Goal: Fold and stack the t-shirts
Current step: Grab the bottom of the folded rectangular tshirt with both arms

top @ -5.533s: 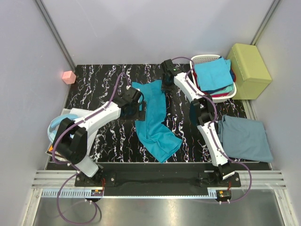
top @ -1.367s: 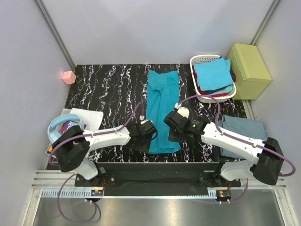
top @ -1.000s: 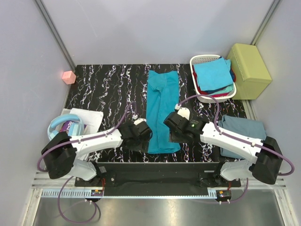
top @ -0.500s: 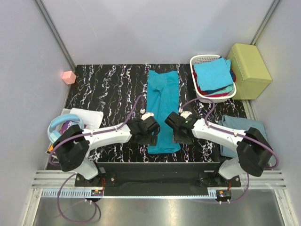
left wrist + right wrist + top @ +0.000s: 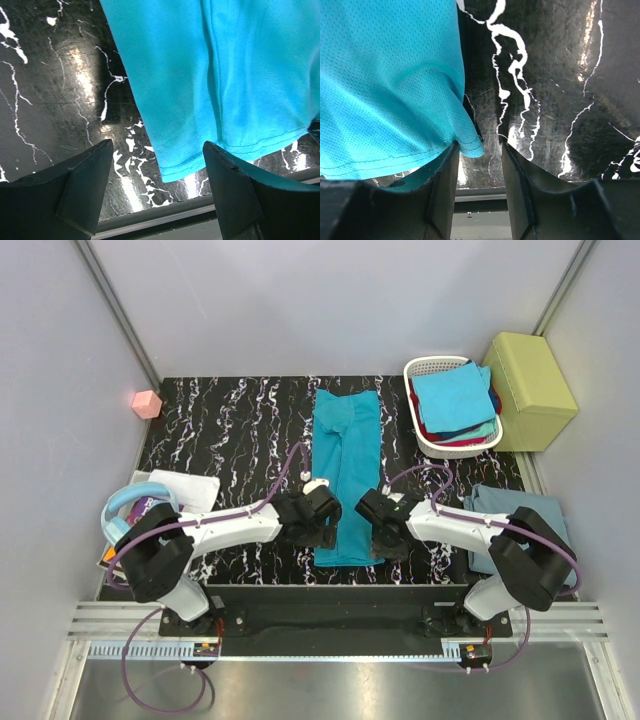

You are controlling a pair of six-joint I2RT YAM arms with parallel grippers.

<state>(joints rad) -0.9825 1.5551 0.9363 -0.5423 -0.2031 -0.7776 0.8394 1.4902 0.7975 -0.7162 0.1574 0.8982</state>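
Left gripper (image 5: 157, 150) held wide open over 7 o'clock hem corner of teal t-shirt (image 5: 346, 465); right gripper (image 5: 479, 147) parted narrower at 5 o'clock corner, nothing gripped. Shirt laid lengthwise, 12-to-6, on table (image 5: 220, 430).

The light is even, bright and soft, coming from overhead. Beside the teal t-shirt (image 5: 347, 470) the arms lay only faint shadows on the black marbled table (image 5: 220, 420), and the overhead view is sharp throughout. In the wrist views the glossy tabletop throws hazy white glare on either side of the shirt. The shirt's mesh weave reads crisply. The left gripper (image 5: 157, 145) and right gripper (image 5: 480, 146) loom dark, underlit and slightly soft-edged.
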